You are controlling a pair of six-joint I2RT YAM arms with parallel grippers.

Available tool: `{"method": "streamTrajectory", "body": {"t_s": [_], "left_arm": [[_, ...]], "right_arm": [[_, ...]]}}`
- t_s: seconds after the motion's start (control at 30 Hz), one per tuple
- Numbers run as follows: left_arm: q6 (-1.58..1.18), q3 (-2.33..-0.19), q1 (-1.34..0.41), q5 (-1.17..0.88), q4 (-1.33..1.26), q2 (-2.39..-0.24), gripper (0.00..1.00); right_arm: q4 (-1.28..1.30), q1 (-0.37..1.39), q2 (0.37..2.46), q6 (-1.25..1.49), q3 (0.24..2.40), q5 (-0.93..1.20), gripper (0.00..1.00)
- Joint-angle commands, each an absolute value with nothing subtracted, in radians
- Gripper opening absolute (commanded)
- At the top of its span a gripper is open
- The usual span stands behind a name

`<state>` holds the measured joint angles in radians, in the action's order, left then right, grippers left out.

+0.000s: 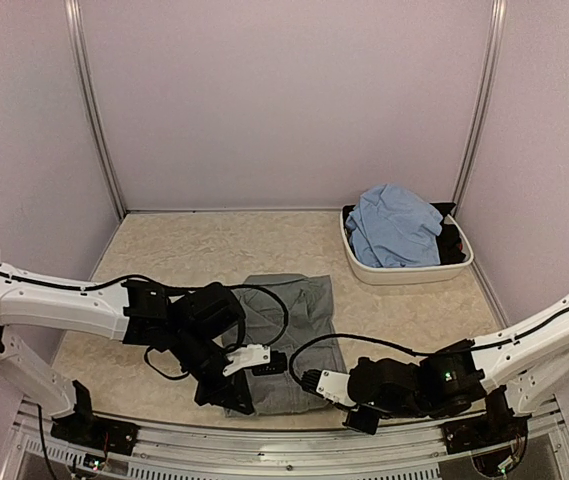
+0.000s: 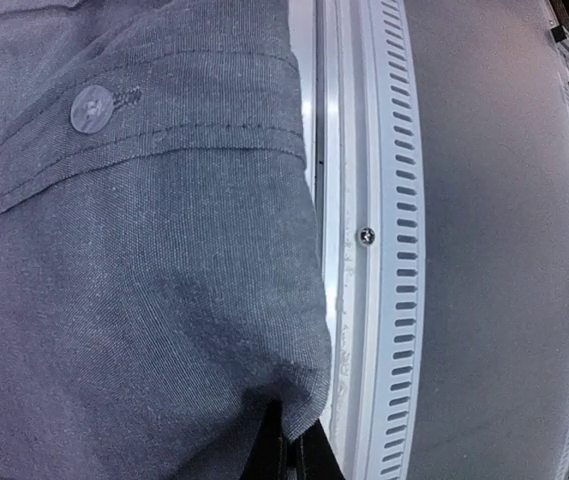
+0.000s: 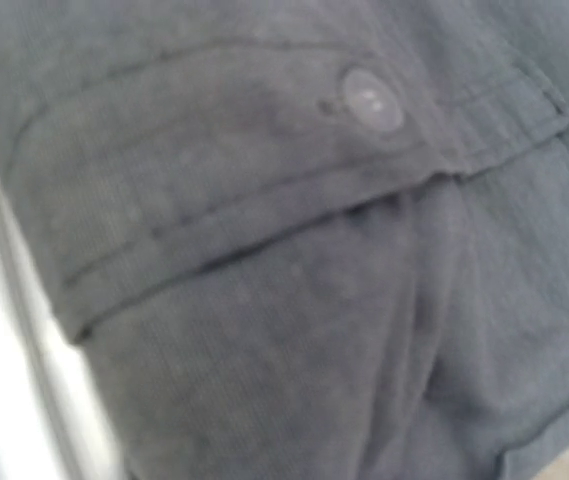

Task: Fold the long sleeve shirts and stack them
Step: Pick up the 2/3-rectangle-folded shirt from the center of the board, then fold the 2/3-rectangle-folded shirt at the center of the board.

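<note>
We've got the slate grey shirt (image 1: 294, 315) folded flat at the near edge of the beige table (image 1: 184, 250). The light blue shirt (image 1: 394, 225) is bunched in the white basin (image 1: 409, 272). Grey weave is fine and matte, with a double-stitched flap and a round button (image 2: 92, 107). At the near-left corner, the left gripper (image 1: 237, 398) is pinched on the cloth. At the near-right corner, the right gripper (image 1: 311, 379) is closed; we can't tell if it grips.

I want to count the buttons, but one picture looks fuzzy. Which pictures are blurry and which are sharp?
Left wrist: sharp, the grey shirt shows its weave and a crisp button, though the slotted rail bows as through a fisheye lens. Right wrist: blurred all over, the flap button smeared. Top external: clear, evenly lit, no glare.
</note>
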<state>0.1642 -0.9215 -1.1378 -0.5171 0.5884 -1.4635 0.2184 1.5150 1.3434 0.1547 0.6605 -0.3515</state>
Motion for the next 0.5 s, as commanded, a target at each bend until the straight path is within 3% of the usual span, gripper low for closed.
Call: {"method": "streamTrajectory", "body": {"t_s": [0.0,0.27,0.47], "left_arm": [[0.072,-0.892,-1.177,-0.549,0.536,-1.424,0.0],[0.07,-0.897,-1.019,-0.632,0.495,-1.345,0.0],[0.124,-1.036,-0.828,-0.698,0.523,-1.405,0.0]], "right_arm": [[0.299,1.538,1.265,0.221,0.713,-0.207,0.0],[0.45,1.51,1.1,0.229,0.815,-0.17,0.0],[0.524,1.278,1.106,0.161,0.887,-0.087,0.0]]}}
